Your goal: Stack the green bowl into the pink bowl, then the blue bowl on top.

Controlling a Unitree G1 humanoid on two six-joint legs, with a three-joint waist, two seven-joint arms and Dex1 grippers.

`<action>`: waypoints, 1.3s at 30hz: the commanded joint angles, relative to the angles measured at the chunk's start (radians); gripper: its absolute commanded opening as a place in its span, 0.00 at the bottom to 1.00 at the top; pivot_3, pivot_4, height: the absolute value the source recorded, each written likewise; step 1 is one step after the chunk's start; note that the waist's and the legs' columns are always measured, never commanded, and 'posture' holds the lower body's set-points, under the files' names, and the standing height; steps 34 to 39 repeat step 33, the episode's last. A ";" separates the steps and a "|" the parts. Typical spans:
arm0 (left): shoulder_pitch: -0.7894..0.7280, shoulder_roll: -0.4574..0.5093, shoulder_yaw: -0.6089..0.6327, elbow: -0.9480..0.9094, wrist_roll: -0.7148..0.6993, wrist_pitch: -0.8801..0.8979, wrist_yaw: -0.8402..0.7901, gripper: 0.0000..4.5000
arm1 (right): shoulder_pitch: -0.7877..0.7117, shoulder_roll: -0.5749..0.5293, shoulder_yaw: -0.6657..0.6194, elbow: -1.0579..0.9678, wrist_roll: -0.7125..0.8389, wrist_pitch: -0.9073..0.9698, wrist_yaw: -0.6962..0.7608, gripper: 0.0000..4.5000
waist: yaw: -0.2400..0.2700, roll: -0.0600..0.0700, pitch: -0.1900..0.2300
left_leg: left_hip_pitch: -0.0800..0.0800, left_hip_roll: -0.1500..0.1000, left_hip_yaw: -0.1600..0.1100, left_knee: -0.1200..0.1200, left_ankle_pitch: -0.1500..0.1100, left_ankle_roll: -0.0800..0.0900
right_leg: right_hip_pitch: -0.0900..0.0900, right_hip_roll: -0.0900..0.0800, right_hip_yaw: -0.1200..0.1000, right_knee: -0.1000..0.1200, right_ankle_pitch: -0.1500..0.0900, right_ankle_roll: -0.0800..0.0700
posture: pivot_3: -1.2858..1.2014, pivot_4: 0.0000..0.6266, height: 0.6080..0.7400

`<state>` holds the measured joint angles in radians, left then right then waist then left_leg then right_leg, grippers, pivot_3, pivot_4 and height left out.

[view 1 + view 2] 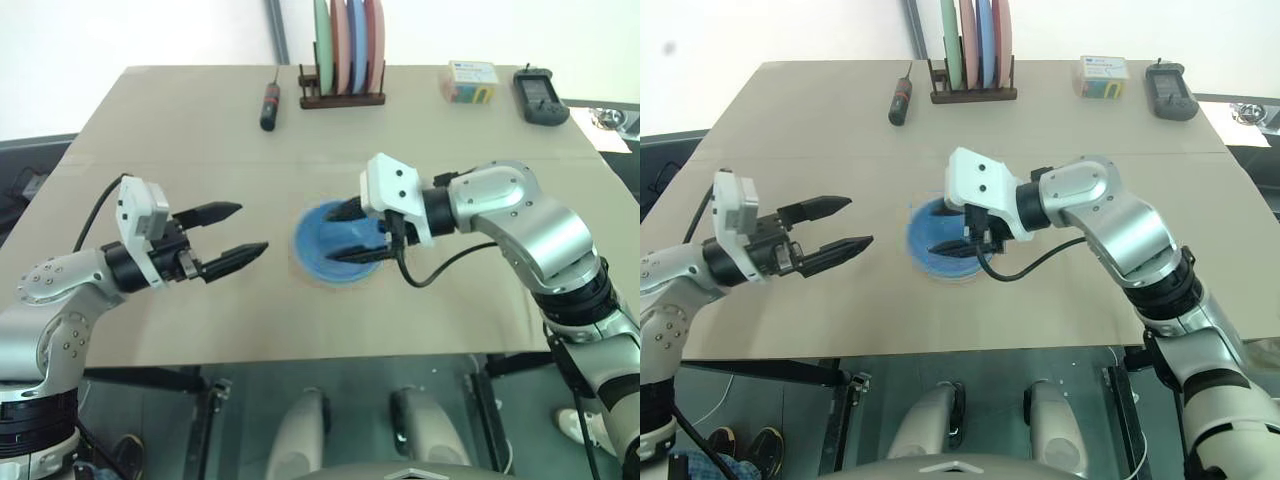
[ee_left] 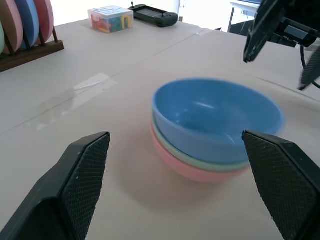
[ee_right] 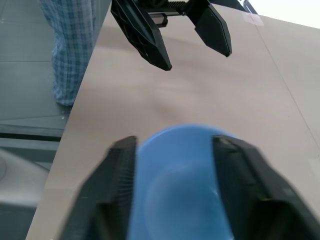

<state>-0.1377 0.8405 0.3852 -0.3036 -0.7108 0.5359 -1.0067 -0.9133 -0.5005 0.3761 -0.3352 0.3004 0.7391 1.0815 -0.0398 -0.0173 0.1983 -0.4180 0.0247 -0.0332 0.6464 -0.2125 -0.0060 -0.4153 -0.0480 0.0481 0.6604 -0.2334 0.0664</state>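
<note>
Sitting under right pincer [image 1: 349, 232], blue bowl [image 1: 322, 247]

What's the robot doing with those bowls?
It is stacking bowls on the table. The blue bowl sits on top, the green bowl under it, and the pink bowl at the bottom. The right claw hangs over the blue bowl with its fingers apart, not gripping it. The left claw is open, off to the side of the stack.
</note>
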 commanded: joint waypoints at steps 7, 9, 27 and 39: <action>-0.021 0.020 0.003 0.021 0.007 -0.026 -0.043 1.00 | -0.025 -0.051 -0.126 0.031 0.039 0.049 -0.044 0.98 | 0.001 0.000 0.000 | 0.000 0.000 0.000 0.000 0.000 0.000 | 0.000 0.000 0.000 0.000 0.000 0.000 | 0.52 0.24 1.00; -0.008 0.020 0.003 0.019 0.013 -0.026 -0.045 1.00 | 0.001 -0.078 -0.198 0.057 0.079 0.085 -0.054 0.98 | 0.002 0.000 0.000 | 0.000 0.000 0.000 0.000 0.000 0.000 | 0.000 0.000 0.000 0.000 0.000 0.000 | 0.52 0.24 1.00; 0.341 0.006 0.193 -0.038 0.073 -0.064 -0.026 1.00 | 0.661 -0.308 -0.673 0.307 0.178 -0.449 0.208 0.98 | -0.002 -0.001 -0.001 | 0.004 0.001 0.006 -0.002 0.000 0.000 | 0.001 0.000 0.005 -0.002 -0.004 0.000 | 0.52 0.24 1.00; 0.367 0.001 0.212 -0.050 0.080 -0.091 -0.014 1.00 | 0.663 -0.308 -0.653 0.426 0.156 -0.585 0.248 0.98 | -0.001 -0.001 -0.001 | 0.003 0.002 0.006 0.001 0.000 0.000 | 0.001 0.000 0.005 -0.001 -0.004 0.000 | 0.52 0.24 1.00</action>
